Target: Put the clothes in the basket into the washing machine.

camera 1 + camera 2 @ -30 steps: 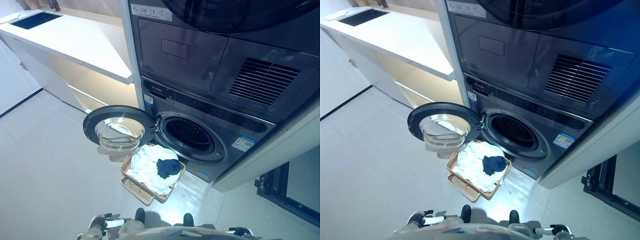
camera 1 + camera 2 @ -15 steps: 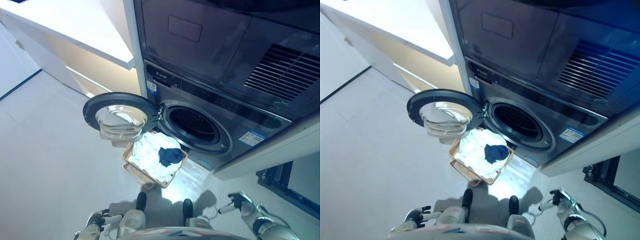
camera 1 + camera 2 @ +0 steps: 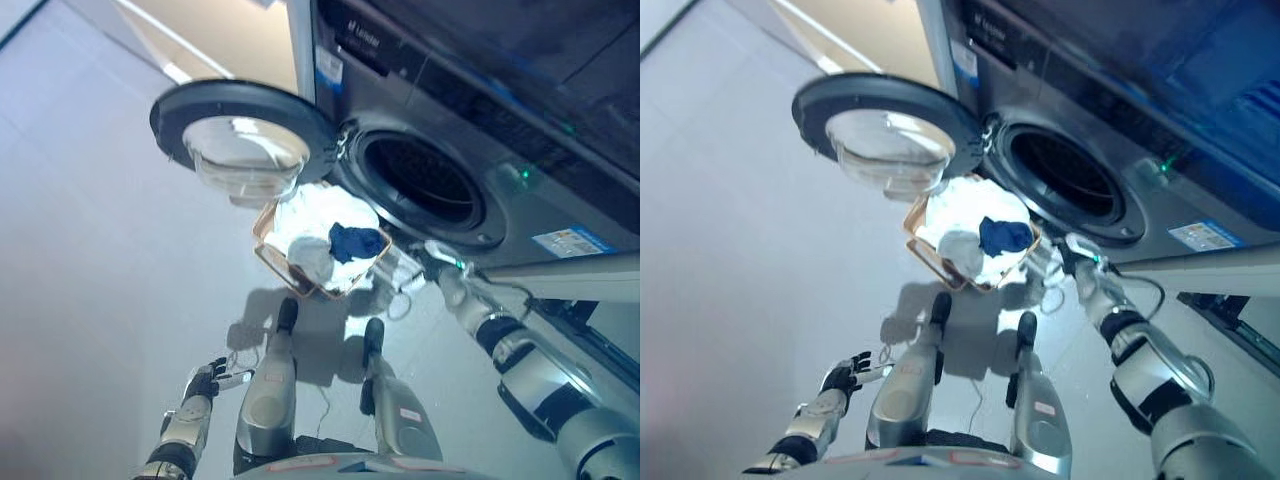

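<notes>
- Basket (image 3: 268, 240) of white and dark blue clothes (image 3: 345, 238) sits on the floor below the washing machine's (image 3: 430, 185) open door (image 3: 240, 125).
- Right robot hand (image 3: 440, 262) reaches just beside the basket; grip unclear.
- Left robot hand (image 3: 205, 381) hangs low, fingers relaxed.

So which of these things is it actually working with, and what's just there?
For the job:
- basket
- white clothes
- dark garment
- washer, door open
- right hand, near the basket
- left hand, low and idle

Just there:
- cabinet
- floor
</notes>
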### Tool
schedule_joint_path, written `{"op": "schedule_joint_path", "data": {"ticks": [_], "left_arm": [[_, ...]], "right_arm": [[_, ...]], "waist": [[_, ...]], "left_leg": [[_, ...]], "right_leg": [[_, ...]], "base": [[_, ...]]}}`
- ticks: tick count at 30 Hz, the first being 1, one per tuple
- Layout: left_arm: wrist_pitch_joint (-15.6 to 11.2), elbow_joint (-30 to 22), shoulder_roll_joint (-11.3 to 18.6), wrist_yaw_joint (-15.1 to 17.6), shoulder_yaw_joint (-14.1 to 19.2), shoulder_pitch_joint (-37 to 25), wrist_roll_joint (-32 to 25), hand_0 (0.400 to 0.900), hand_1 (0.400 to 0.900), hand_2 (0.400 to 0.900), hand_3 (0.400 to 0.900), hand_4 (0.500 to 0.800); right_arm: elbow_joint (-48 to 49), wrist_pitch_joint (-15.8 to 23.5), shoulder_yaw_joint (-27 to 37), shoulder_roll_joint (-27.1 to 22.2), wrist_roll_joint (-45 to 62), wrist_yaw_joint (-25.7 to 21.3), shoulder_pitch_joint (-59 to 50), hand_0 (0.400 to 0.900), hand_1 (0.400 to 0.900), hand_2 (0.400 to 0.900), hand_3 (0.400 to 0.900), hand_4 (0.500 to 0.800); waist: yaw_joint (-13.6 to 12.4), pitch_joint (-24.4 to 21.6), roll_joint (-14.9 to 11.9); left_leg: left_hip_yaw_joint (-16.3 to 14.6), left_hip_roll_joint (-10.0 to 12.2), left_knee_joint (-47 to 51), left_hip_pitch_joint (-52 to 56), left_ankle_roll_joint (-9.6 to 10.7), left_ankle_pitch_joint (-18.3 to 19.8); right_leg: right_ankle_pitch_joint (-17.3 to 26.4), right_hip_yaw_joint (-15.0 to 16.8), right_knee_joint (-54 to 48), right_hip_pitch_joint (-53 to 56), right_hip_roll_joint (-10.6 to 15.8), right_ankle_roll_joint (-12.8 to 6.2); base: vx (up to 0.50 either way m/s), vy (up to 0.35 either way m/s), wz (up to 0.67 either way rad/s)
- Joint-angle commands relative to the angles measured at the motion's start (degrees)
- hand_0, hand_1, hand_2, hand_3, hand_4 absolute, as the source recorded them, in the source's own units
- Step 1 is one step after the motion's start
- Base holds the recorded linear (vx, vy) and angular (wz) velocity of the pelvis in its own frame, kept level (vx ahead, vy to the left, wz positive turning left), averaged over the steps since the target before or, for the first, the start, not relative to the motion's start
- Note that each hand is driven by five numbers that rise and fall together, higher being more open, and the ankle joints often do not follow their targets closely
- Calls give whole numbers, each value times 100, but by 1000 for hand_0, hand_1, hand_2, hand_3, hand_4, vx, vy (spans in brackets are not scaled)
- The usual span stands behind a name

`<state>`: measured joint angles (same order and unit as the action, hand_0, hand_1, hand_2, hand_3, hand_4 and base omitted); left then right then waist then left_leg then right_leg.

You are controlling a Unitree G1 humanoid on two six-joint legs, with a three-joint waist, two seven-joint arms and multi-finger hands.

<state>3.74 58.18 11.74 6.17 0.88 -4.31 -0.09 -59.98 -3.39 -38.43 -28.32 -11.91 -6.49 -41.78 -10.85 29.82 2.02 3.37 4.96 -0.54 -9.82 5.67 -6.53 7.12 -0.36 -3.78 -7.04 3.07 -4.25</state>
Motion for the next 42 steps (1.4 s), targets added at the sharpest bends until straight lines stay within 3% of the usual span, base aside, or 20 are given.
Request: {"op": "schedule_joint_path", "data": {"ticks": [1,11,24,42], "left_arm": [[82,32,31,238,120,381,-128,900,900,900,900,800],[39,-18,16,369,190,316,-344,900,900,900,900,800],[-95,-714,-70,426,114,546,-511,900,900,900,900,800],[-110,-1129,-132,571,-21,587,-664,900,900,900,900,800]], "right_arm": [[33,16,-256,-315,3,-288,-600,900,900,900,900,800],[-683,55,-1074,-240,35,-448,-1734,900,900,900,900,800],[-1816,172,-2016,-468,339,-721,-3064,900,900,900,900,800],[-2112,141,-1979,-303,584,-729,-3063,900,900,900,900,800]], "waist": [[-54,-2,162],[-146,-2,311],[-426,-2,720],[-770,-2,818]], "left_leg": [[-40,-199,-346,-525,-292,190],[18,-133,-542,-1281,-264,128],[97,-161,-467,-2171,-286,-16],[299,-183,-707,-2935,-336,-15]], "right_leg": [[-107,-113,880,-111,-341,102],[-31,-110,1174,-820,-307,-23],[5,-126,1539,-1698,-206,-88],[21,-182,1918,-2288,-183,-153]], "base": [[21,31,6],[7,41,5],[3,67,7],[8,31,5]]}}
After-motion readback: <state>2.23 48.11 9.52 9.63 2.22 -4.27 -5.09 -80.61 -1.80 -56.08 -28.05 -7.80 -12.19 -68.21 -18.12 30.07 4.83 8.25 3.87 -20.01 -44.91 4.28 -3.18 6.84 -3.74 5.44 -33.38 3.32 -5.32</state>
